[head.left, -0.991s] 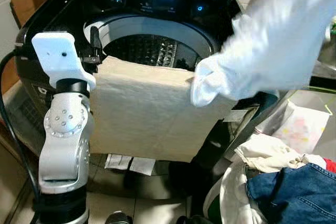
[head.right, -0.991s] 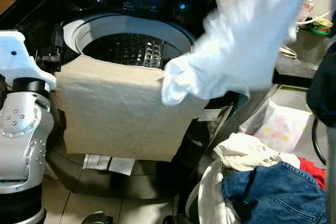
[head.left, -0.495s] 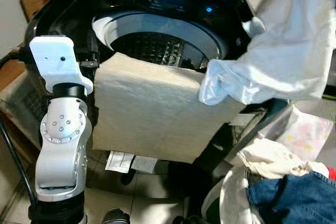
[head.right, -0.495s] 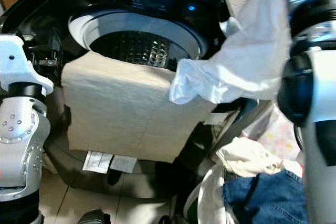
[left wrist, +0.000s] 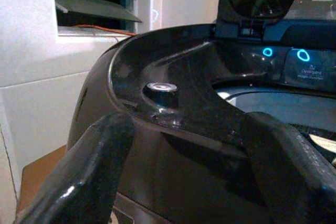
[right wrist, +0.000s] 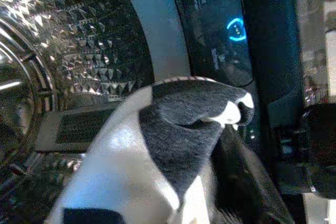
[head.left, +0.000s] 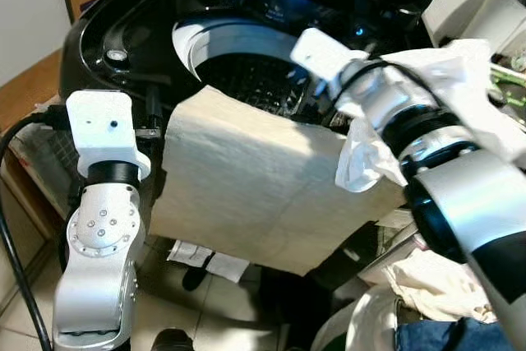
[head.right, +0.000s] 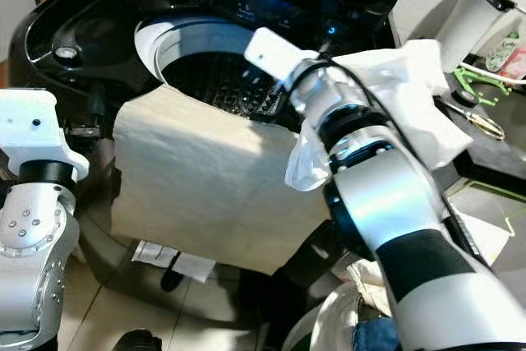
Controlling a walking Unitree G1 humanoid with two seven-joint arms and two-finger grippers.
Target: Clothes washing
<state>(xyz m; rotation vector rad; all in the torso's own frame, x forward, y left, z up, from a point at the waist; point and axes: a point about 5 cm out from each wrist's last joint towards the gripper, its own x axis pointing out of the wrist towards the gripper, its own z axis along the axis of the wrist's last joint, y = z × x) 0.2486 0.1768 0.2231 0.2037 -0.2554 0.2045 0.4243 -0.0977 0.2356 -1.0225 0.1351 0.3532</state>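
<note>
Black and glossy, the washing machine [head.left: 123, 30] stands with its lid up and its steel drum [right wrist: 47, 51] exposed. A beige towel [head.left: 263, 187] drapes over the front rim, at 6 o'clock of the opening. The right gripper [right wrist: 194, 119] reaches over the drum from 3 o'clock, clenched on a white garment [head.left: 460, 96]. The left gripper [left wrist: 184, 150] hovers released, fingers spread, beside the machine's 9 o'clock edge.
</note>
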